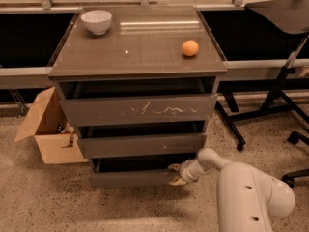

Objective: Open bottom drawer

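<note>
The bottom drawer point(130, 178) is the lowest and slimmest dark grey front of the cabinet, with a dark gap above it. My gripper point(175, 174) is at the right end of that front, low near the floor. One tan finger point(172, 167) lies at the front's top edge and the other point(176, 181) lies on its face. They are closing on the front's right end. My white arm point(241, 192) reaches in from the lower right.
A white bowl point(96, 21) and an orange point(190, 48) sit on the cabinet top point(135, 52). The scratched top drawer point(140, 110) and the middle drawer point(142, 144) are above. An open cardboard box point(46, 129) stands on the left, with black chair legs point(270, 105) on the right.
</note>
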Controlling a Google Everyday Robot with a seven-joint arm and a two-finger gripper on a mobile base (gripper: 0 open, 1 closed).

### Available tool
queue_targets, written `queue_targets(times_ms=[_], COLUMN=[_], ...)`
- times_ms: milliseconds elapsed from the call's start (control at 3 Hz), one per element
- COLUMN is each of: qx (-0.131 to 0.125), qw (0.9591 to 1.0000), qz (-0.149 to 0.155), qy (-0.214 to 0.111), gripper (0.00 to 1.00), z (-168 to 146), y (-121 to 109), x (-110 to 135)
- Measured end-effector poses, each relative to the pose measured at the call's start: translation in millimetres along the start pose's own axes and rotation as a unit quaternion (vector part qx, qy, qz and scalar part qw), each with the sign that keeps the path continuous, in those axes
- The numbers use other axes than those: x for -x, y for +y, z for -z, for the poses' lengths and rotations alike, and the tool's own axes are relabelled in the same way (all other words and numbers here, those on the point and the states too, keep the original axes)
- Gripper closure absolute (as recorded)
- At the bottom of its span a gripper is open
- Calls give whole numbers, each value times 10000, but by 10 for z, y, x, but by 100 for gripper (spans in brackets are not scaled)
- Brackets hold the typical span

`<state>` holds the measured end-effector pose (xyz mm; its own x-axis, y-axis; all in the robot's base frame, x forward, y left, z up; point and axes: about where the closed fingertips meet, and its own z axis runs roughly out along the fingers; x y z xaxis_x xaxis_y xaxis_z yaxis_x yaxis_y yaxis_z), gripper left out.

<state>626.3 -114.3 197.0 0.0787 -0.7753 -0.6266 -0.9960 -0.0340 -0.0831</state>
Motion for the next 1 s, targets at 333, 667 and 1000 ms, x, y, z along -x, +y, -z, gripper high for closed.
queue_targets(times_ms=[333, 667, 1000], qx=[-57, 90, 135], qw=[9997, 9982, 9978], qz=[190, 364, 396], qy=[-173, -457, -517], gripper=[84, 100, 86], z=[150, 221, 229], y=[137, 356, 411], x=[141, 353, 394])
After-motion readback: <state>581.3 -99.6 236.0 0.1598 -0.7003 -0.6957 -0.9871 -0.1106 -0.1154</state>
